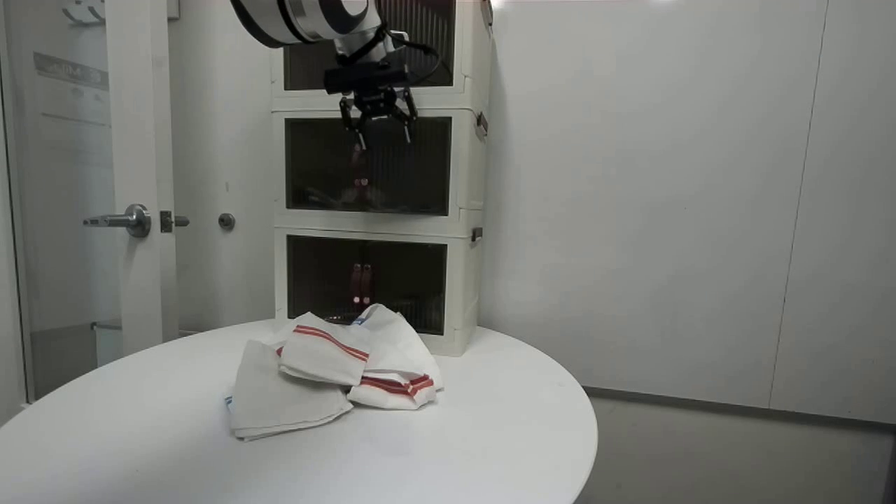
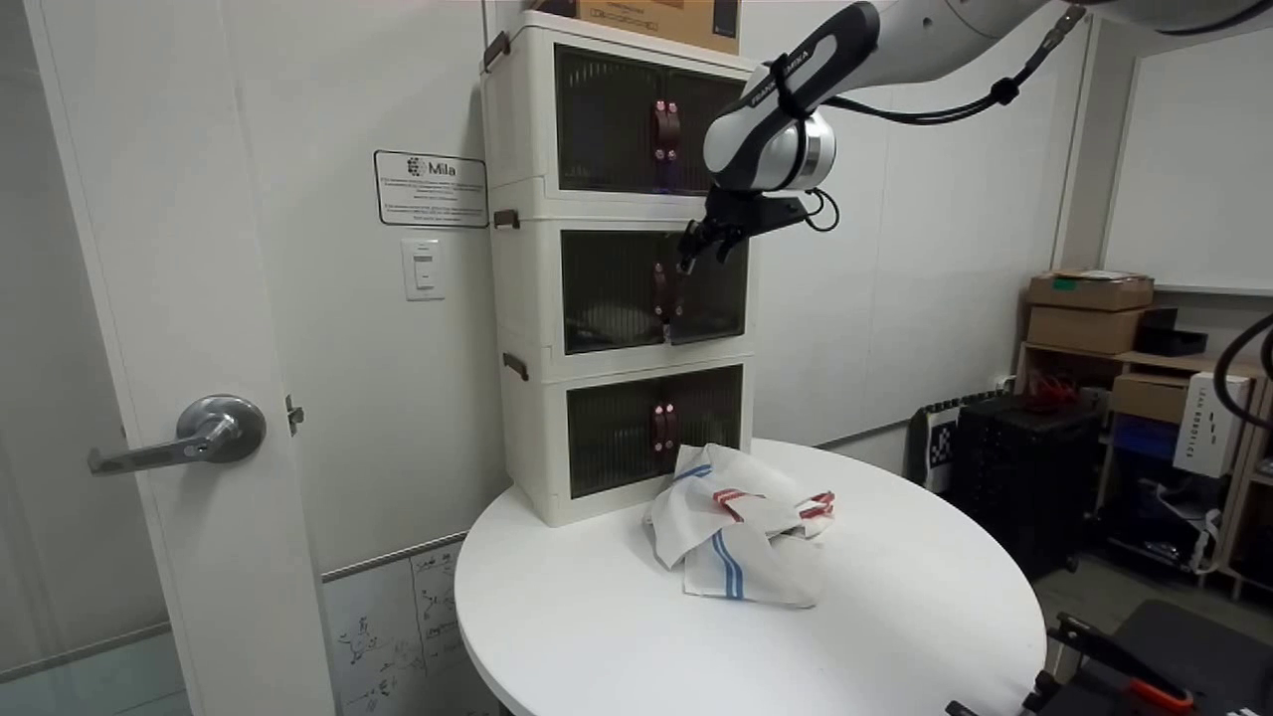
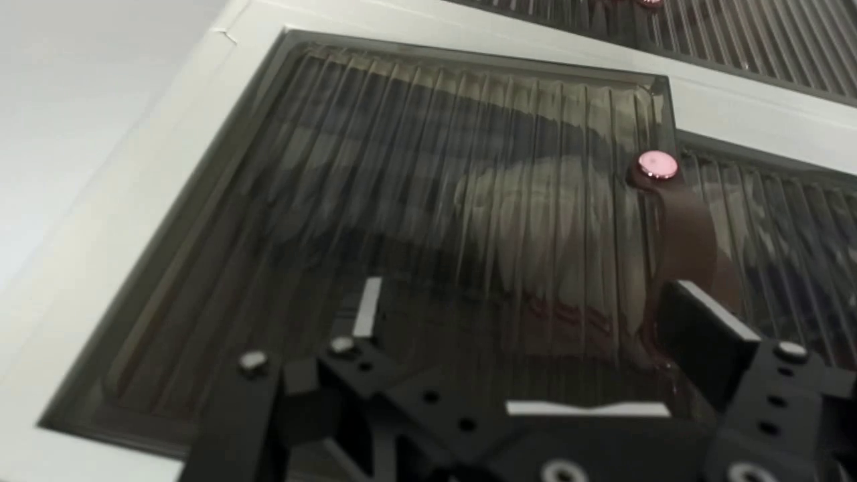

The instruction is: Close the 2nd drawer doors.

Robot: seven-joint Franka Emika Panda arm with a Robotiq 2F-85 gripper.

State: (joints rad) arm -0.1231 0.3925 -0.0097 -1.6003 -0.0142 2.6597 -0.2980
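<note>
The middle-tier doors of the white cabinet (image 2: 532, 288) are dark, see-through panels with brown strap handles. In an exterior view the left door (image 2: 607, 298) looks flush. The right door (image 2: 718, 298) stands slightly ajar, its handle edge out from the frame. In the wrist view this ajar door (image 3: 402, 167) fills the middle, its free edge offset from the neighbouring door (image 3: 790, 201). My gripper is open and empty in front of this tier, in both exterior views (image 1: 385, 140) (image 2: 704, 261). In the wrist view its fingers (image 3: 541, 308) are apart, one overlapping the handle; contact cannot be told.
Top-tier doors (image 2: 607, 119) and bottom-tier doors (image 2: 612, 438) look shut. Crumpled white towels (image 1: 315, 385) with red and blue stripes lie on the round white table (image 1: 490, 448) before the cabinet. A cardboard box (image 2: 656, 18) sits on top.
</note>
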